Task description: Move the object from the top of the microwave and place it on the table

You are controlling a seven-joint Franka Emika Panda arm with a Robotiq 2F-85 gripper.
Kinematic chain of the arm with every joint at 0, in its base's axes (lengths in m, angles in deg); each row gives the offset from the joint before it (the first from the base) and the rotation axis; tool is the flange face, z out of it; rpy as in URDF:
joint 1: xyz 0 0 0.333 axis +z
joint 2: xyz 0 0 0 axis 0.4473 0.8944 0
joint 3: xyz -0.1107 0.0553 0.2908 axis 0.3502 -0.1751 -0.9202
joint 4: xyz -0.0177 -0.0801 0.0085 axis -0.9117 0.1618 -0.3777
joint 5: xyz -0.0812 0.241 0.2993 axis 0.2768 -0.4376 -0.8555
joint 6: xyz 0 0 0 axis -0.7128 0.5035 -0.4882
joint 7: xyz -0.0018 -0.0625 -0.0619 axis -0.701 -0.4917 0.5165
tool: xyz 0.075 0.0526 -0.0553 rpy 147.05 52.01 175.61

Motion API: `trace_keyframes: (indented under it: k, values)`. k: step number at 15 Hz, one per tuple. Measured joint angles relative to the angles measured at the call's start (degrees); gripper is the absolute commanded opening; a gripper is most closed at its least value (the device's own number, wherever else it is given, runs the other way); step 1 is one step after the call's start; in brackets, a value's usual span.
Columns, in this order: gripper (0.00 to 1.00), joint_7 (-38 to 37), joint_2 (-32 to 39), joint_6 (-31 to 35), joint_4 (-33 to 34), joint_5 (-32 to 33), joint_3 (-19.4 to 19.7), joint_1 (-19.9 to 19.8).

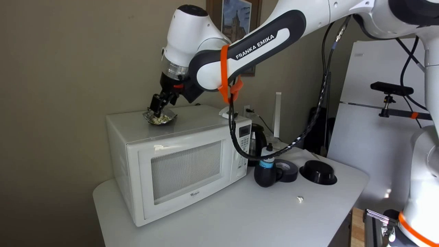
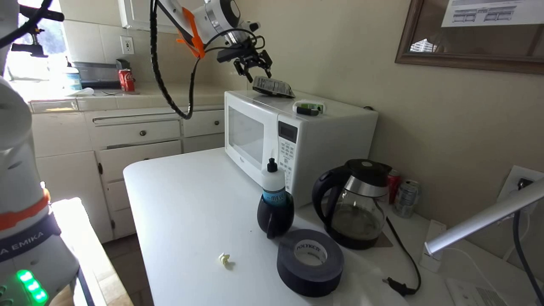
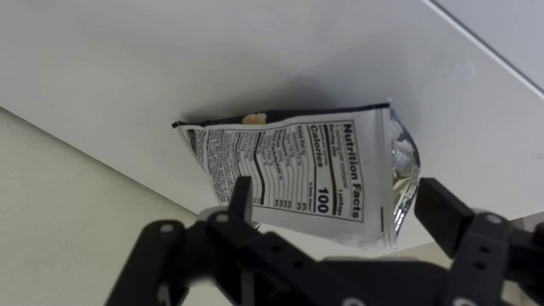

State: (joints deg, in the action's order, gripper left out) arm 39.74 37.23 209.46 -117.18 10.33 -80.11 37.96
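The snack bag lies on top of the microwave, its gaping mouth showing pale bits. Just above the microwave, the pincer is spread and holds nothing. Squeezing hard, or tipping the bag mouth-down, could spill bits over the surface.

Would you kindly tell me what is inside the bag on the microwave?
At the open end of the bag, pale, popcorn-like pieces show against a silvery lining. Whatever lies deeper is covered by the bag itself.
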Motion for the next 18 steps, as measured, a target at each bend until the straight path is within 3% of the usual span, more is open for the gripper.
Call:
trace_keyframes:
  k: [4, 5, 10, 18]
  values:
    - [0.54, -0.06, 2.87, -0.58, 2.97, 0.00, 1.23, 1.26]
    - [0.43, -0.06, 3.58, -0.65, 3.73, 0.00, 1.49, 1.56]
    - [0.03, -0.13, 6.51, -0.82, 7.23, 0.00, 2.90, 3.01]
    - [0.00, -0.11, 4.93, -0.82, 7.70, -1.78, 3.24, 3.50]
